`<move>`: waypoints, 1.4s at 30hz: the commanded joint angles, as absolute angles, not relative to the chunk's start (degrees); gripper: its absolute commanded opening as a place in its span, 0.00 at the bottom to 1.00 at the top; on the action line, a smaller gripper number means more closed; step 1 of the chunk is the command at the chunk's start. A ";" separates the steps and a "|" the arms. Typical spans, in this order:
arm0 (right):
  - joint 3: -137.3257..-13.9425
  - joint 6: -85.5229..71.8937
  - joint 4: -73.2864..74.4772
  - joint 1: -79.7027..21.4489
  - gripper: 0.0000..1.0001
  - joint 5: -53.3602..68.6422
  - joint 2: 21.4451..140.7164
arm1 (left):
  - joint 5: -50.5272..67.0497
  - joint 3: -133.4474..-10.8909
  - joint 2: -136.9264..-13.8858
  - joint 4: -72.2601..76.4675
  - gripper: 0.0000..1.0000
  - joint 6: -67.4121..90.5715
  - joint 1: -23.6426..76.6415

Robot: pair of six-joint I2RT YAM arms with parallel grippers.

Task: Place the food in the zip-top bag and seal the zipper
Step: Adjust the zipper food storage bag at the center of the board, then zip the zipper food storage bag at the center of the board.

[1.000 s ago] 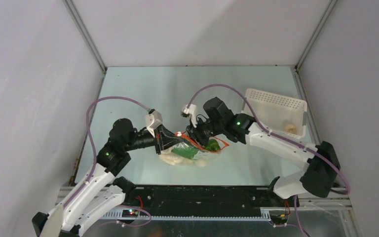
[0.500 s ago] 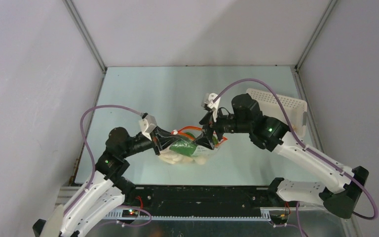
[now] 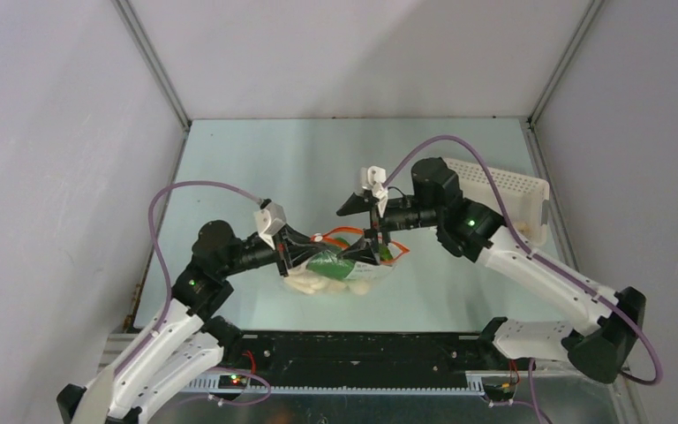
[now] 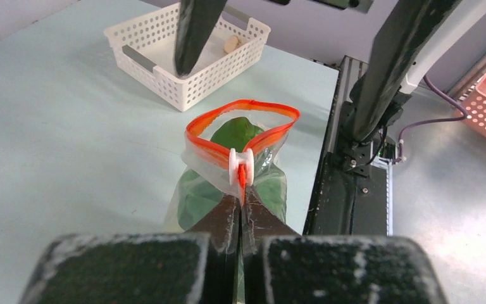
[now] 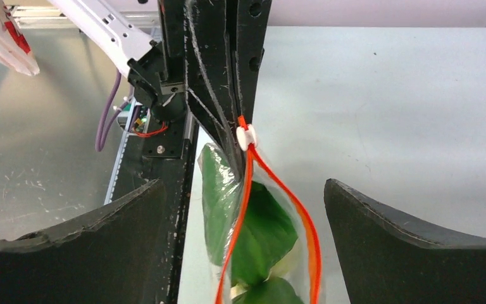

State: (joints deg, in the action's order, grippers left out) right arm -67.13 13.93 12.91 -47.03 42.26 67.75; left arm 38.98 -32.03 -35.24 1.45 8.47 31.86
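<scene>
The zip-top bag (image 3: 342,265) hangs upright at the table's middle, clear and crinkly, with green leafy food (image 5: 259,234) and cream food (image 3: 327,284) inside. Its orange-red zipper (image 4: 240,111) gapes in a loop, and the white slider (image 5: 245,136) sits at the end nearest my left gripper. My left gripper (image 4: 239,209) is shut on the bag's corner just behind that slider. My right gripper (image 5: 243,183) hangs open over the mouth, one finger on each side, touching nothing. The green food (image 4: 235,134) shows through the open mouth in the left wrist view.
A white perforated basket (image 3: 494,187) stands at the right, behind my right arm, with one cream piece (image 4: 231,44) in it. The black base rail (image 3: 353,349) runs along the near edge.
My right gripper has opened wide and pulled back and up from the bag's mouth. Its arm has swung to the right. My left gripper has kept its hold on the bag's corner.
</scene>
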 commanded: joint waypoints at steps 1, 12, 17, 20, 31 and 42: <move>-71.50 16.56 9.57 -47.50 0.98 46.97 71.49 | 40.47 -36.18 -35.96 0.42 0.00 6.60 33.06; -76.55 14.39 11.36 -48.61 0.72 52.69 78.92 | 38.68 -36.79 -34.77 -2.40 0.00 6.28 33.64; -76.56 12.85 10.33 -49.28 0.63 52.84 80.00 | 38.23 -37.60 -35.40 -3.49 0.00 6.65 33.73; -76.59 11.62 9.73 -49.41 0.60 53.63 80.39 | 37.50 -37.83 -35.45 -3.90 0.00 6.82 33.72; -76.63 9.90 11.77 -50.33 0.33 51.13 81.29 | 36.53 -37.51 -35.28 -3.35 0.00 7.28 33.75; -76.61 10.26 13.70 -50.86 0.06 51.35 81.17 | 34.61 -37.23 -34.41 -2.47 0.00 8.24 33.70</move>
State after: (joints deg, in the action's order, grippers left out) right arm -74.06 10.57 12.49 -50.15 50.63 81.21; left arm 37.19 -34.63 -35.48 -4.99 7.57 33.54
